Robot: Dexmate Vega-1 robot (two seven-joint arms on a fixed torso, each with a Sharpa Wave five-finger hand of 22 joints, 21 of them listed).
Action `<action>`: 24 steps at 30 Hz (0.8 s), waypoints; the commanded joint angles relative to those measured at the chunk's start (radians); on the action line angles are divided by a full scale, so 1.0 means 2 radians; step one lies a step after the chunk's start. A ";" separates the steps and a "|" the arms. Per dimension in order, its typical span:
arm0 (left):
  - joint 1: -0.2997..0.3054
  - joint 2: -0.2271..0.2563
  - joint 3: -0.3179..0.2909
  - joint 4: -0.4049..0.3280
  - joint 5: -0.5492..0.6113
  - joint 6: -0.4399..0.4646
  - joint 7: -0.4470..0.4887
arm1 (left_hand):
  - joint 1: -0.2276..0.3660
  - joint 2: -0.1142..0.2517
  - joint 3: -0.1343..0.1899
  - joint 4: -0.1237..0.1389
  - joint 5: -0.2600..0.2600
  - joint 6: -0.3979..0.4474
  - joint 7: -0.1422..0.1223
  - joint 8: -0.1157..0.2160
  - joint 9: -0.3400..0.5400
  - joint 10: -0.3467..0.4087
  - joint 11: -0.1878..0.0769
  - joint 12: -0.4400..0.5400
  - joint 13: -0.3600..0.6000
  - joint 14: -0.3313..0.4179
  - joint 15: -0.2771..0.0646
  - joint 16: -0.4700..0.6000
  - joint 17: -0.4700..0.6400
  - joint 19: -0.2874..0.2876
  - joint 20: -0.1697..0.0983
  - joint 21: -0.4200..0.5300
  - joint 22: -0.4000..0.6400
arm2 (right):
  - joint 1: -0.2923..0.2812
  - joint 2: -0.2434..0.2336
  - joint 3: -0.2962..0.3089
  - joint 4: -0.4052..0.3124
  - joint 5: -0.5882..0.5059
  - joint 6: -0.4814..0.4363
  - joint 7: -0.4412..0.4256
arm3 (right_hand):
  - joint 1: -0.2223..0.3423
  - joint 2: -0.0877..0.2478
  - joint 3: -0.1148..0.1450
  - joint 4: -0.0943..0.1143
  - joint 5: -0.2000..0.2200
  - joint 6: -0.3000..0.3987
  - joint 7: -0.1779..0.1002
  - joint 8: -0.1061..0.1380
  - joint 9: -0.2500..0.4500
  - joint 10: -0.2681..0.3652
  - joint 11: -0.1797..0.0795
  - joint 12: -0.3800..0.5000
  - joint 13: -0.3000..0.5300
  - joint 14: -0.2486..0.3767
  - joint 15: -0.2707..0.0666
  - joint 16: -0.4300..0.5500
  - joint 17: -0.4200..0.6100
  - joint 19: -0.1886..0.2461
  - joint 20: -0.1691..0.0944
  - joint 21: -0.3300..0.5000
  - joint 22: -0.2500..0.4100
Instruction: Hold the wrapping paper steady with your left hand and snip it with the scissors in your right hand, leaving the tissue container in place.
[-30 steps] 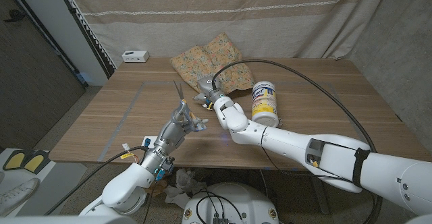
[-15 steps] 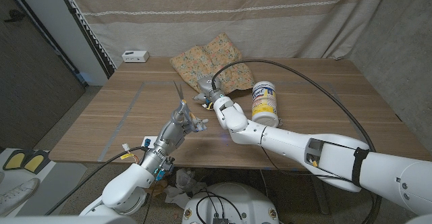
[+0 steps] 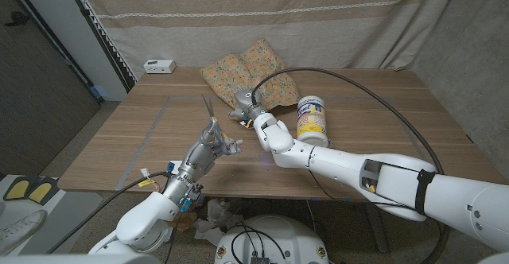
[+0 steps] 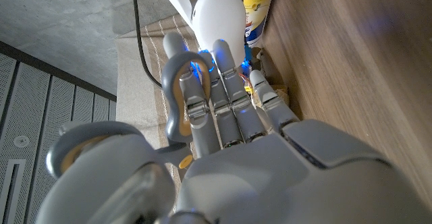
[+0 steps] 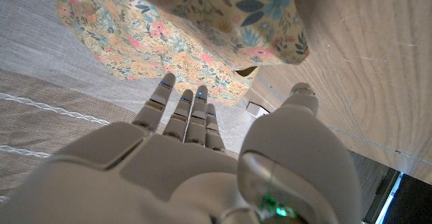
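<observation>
With the scissors [image 3: 210, 111] gripped in the left robot hand [image 3: 215, 143] and the right robot hand [image 3: 248, 105], fingers spread and empty, at the wrapping paper [image 3: 246, 71], roles are reversed, so a cut risks nudging the tissue container [image 3: 312, 122].

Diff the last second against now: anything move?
Little. The left hand, gripping the scissors, shifted slightly to the left, blades tilting a bit left. The right hand stayed at the floral paper, holding nothing. The canister stayed put.
</observation>
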 commanded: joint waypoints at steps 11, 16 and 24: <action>0.034 -0.006 -0.026 -0.008 0.011 -0.005 0.005 | 0.003 0.001 0.000 0.003 0.004 -0.005 0.005 -0.005 0.002 0.044 -0.043 0.032 0.001 0.000 -0.025 0.003 0.000 -0.003 -0.002 -0.001 0.002 | 0.013 0.017 -0.011 0.029 0.003 0.001 -0.002 | -0.002 0.000 0.002 -0.001 0.000 0.005 0.015 0.005 0.001 0.003 -0.001 0.003 0.003 -0.005 -0.005 -0.001 0.003 0.000 0.001 -0.005 0.002; 0.037 -0.006 -0.030 -0.006 0.010 -0.004 0.002 | 0.003 0.001 0.000 0.004 0.005 -0.005 0.005 -0.005 0.003 0.045 -0.042 0.032 0.000 -0.002 -0.026 0.003 0.001 -0.004 -0.002 -0.001 0.002 | 0.015 0.019 -0.014 0.035 0.004 -0.004 0.002 | -0.002 0.000 0.002 -0.001 0.000 0.006 0.014 0.005 0.001 0.000 -0.001 0.002 0.003 -0.008 -0.007 -0.002 0.003 -0.002 0.003 -0.007 0.002; 0.039 -0.006 -0.036 -0.007 0.007 -0.002 -0.003 | 0.002 0.001 0.001 0.004 0.006 -0.002 0.006 -0.006 0.003 0.046 -0.042 0.034 0.001 -0.001 -0.025 0.004 -0.001 -0.004 -0.002 -0.001 0.003 | 0.015 0.020 -0.016 0.041 0.007 -0.010 0.000 | 0.010 0.004 0.008 -0.007 0.001 0.016 0.015 0.009 0.001 0.006 0.000 0.004 0.002 -0.005 -0.008 0.000 0.002 -0.003 0.004 -0.008 0.002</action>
